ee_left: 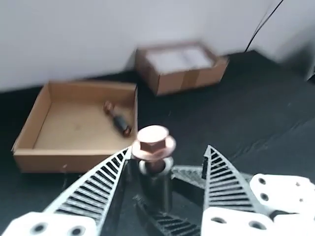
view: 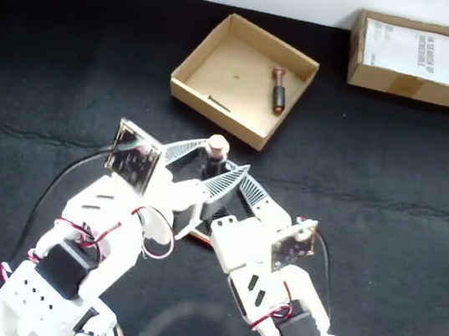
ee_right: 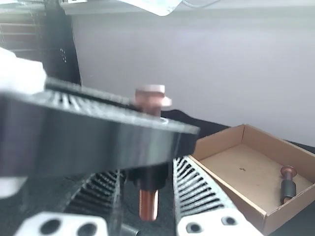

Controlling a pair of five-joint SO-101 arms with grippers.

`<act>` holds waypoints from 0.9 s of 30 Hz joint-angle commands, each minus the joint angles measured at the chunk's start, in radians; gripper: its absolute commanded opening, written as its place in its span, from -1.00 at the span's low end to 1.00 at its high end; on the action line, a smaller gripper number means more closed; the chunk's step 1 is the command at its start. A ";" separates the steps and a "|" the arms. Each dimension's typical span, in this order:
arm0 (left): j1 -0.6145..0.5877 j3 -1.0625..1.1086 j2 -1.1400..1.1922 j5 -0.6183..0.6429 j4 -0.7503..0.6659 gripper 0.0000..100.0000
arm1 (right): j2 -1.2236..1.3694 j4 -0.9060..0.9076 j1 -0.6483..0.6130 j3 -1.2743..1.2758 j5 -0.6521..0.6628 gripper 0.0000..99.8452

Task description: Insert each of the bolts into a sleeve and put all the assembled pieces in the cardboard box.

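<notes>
Copper catches the eye from above: the bolt [view: 218, 144] has its flanged hex head up, a little above the dark sleeve [view: 213, 166]. Both stand upright between the fingers of my left claw [view: 227, 157], which is spread wide around them rather than gripping. Beyond that claw lies the cardboard box [view: 215, 116], shallow and open, with one finished piece [view: 279, 90] already on its floor. A second box [view: 410, 87] sits farther off, all of it on black cloth [view: 396, 261].

From my left wrist, the head sits close against one white ribbed finger [ee_left: 98, 189] and well clear of the other, so I judge this claw has nothing pinched. The sleeve is a smooth, dull metal tube and the head is a washer-faced hexagon. The cardboard box is ahead of the claw.

From my right wrist, my right claw [ee_right: 147, 172] has its ribbed fingers pressed in on the sleeve from either side, which I take to be what keeps the pair off the cloth. The copper shank pokes out below the sleeve, so the bolt looks to be through. Upright suits it, since the head cannot slide out. The box lies ahead of this claw, and carrying the piece there is what remains.
</notes>
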 commanded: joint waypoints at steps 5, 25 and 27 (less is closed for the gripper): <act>-0.018 -0.176 -0.005 0.008 0.181 -0.57 | 0.001 -0.002 0.008 0.081 0.009 -0.98; -0.016 -0.545 -0.073 0.006 0.577 -0.98 | -0.005 -0.001 0.185 0.067 0.009 -0.98; -0.016 -0.519 -0.131 0.002 0.597 -0.98 | 0.001 0.042 0.219 0.004 0.009 -0.98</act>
